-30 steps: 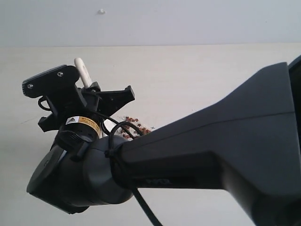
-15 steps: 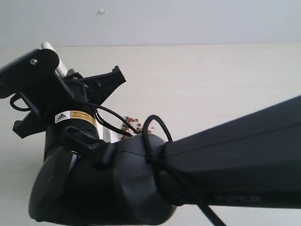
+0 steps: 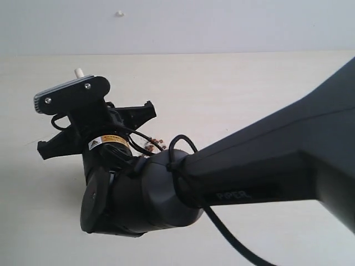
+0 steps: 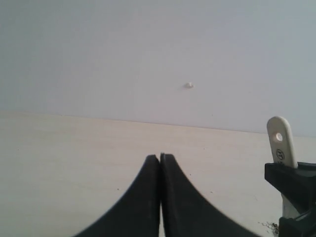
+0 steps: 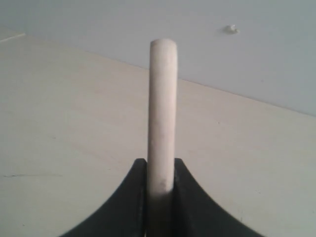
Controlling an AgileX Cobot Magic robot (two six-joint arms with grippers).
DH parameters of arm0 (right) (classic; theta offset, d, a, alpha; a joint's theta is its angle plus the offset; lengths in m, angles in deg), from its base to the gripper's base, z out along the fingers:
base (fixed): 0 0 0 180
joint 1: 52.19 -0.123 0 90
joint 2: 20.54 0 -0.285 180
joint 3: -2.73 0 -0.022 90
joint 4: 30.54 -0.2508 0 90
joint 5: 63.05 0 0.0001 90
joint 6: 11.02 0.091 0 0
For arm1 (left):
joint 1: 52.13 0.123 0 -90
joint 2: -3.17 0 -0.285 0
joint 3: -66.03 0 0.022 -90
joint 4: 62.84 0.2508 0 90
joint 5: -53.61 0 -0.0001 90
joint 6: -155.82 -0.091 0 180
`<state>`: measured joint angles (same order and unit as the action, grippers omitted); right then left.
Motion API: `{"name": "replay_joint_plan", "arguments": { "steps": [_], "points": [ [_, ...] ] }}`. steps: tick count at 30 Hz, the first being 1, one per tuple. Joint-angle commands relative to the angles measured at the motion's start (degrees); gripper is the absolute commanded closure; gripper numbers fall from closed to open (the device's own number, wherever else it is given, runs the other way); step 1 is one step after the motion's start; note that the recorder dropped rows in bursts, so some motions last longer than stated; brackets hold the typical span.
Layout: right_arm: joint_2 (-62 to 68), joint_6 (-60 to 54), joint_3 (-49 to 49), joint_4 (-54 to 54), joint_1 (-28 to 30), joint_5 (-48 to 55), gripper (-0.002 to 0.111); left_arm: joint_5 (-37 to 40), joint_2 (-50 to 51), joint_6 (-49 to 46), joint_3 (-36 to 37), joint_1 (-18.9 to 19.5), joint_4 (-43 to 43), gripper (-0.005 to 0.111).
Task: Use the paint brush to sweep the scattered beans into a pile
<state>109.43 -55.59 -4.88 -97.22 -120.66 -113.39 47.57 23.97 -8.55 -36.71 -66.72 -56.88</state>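
A robotics lab or test bay is suggested, rather than a home or a shop. A pale, wood-look worktop (image 3: 249, 83) is seen stretching to a plain grey-white wall (image 3: 222, 25) at the far side, on which a small white knob (image 3: 119, 13) is fixed. The near ground is filled by a black robot arm (image 3: 260, 172), along which a black cable (image 3: 224, 235) is tied, and a yellow warning label (image 3: 105, 143) is stuck on its wrist at the left.
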Motion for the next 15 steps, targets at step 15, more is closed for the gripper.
{"name": "replay_joint_plan", "arguments": {
  "steps": [15],
  "points": [
    [-5.2, -10.8, -0.1, -4.8, -1.6, -6.8, 0.108, 0.1, -0.4, 0.4, 0.0, -0.4, -0.2, 0.107]
  ]
}}
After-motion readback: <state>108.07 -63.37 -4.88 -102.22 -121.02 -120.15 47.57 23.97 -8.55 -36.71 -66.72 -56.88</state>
